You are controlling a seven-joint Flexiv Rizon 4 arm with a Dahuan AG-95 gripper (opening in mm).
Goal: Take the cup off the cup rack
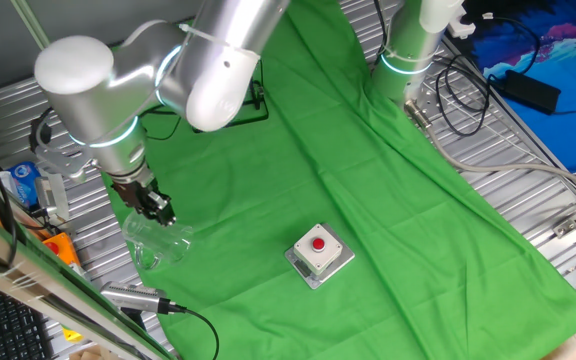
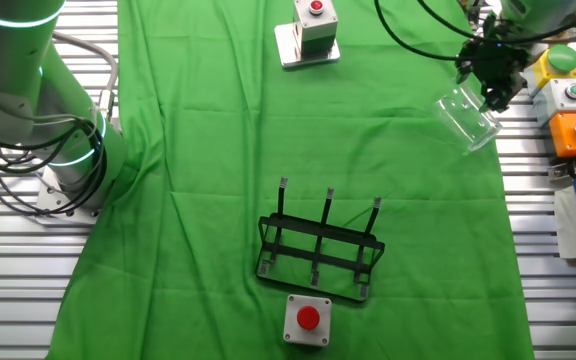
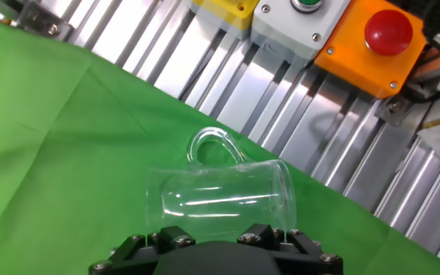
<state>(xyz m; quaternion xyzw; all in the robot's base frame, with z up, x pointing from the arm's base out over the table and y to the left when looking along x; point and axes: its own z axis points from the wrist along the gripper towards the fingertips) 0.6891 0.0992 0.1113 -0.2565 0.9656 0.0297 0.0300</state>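
Note:
The clear cup (image 2: 465, 117) with its small side handle (image 3: 211, 142) lies tilted on its side below my gripper (image 2: 492, 82), on the edge of the green cloth. It also shows in both fixed views (image 1: 158, 243) below the gripper (image 1: 156, 206), and in the hand view (image 3: 220, 200) just ahead of the gripper (image 3: 218, 229). The jaws are part open above the cup. The black wire cup rack (image 2: 318, 252) stands empty on the cloth, far from the gripper. In one fixed view it (image 1: 258, 103) is mostly hidden behind my arm.
A grey red-button box (image 2: 308, 318) sits just in front of the rack; another (image 2: 308, 28) (image 1: 320, 255) sits across the cloth. Orange (image 3: 373, 42), white (image 3: 300, 19) and yellow (image 3: 228, 9) button boxes stand on the slatted metal table beside the cup. A second arm's base (image 2: 63, 150) stands off the cloth.

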